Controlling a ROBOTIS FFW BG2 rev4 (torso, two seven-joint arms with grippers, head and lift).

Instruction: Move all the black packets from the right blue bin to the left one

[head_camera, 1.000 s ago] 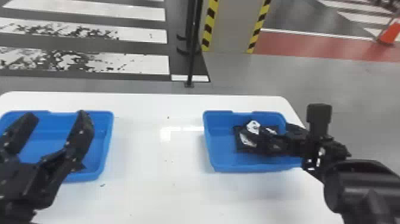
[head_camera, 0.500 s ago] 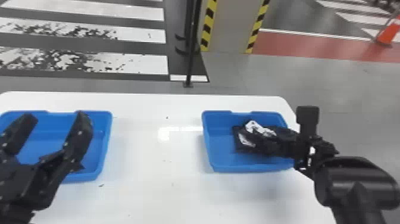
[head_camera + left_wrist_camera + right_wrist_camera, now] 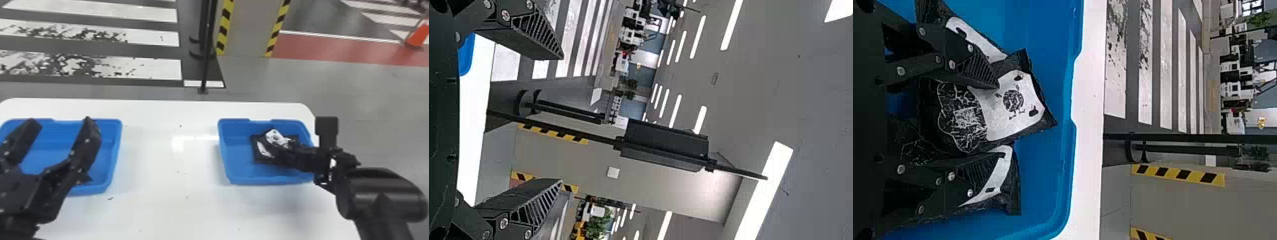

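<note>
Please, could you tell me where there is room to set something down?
The widest free patch is the white tabletop between the left blue plastic bin and the right blue bin. The right bin is crowded with black-and-white packets and the right gripper; the left gripper hides part of the left bin.

Bright strip lights, glare on white tabletop, soft shadows

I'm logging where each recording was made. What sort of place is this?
Probably a large indoor industrial hall, perhaps a warehouse or factory: it has painted crosswalk stripes, a hazard-striped pillar and ceiling lights.
</note>
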